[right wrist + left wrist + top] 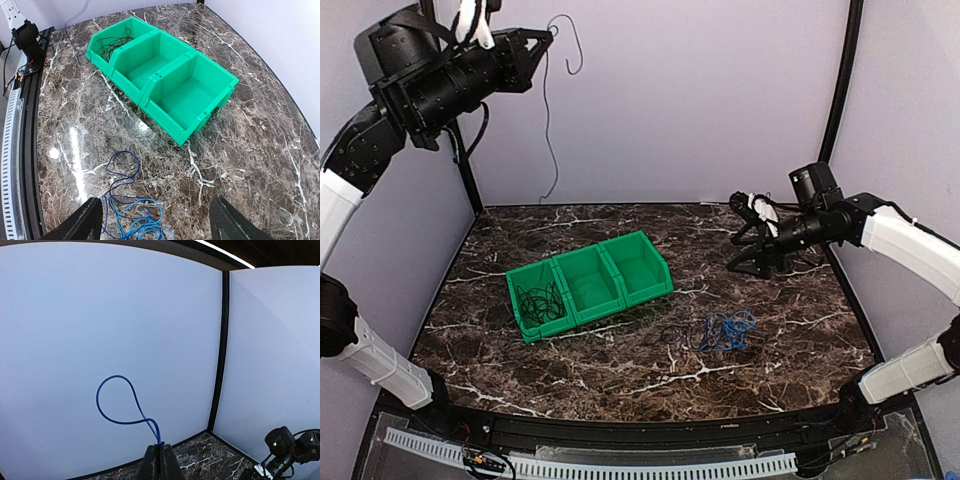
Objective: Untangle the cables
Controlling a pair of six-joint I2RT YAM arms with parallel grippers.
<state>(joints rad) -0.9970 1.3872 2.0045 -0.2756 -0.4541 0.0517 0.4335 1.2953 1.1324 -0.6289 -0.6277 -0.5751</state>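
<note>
My left gripper (548, 38) is raised high at the back left and shut on a thin blue cable (546, 120). That cable hangs down toward the table. In the left wrist view the closed fingertips (161, 449) pinch it and it curls into a loop (106, 412) above them. A bundle of blue cable (726, 331) lies on the marble right of centre, with a darker strand (670, 336) beside it. My right gripper (744, 256) is open and empty above the table's right side. In the right wrist view (156, 212) the blue bundle (134, 220) lies near its left finger. Black cables (540, 301) sit in the bin's left compartment.
A green three-compartment bin (588, 286) stands left of centre, its middle and right compartments (185, 95) bare. Pale walls enclose the back and sides, with a black post (218, 350) at the right back corner. A slotted white strip (620, 467) runs along the near edge.
</note>
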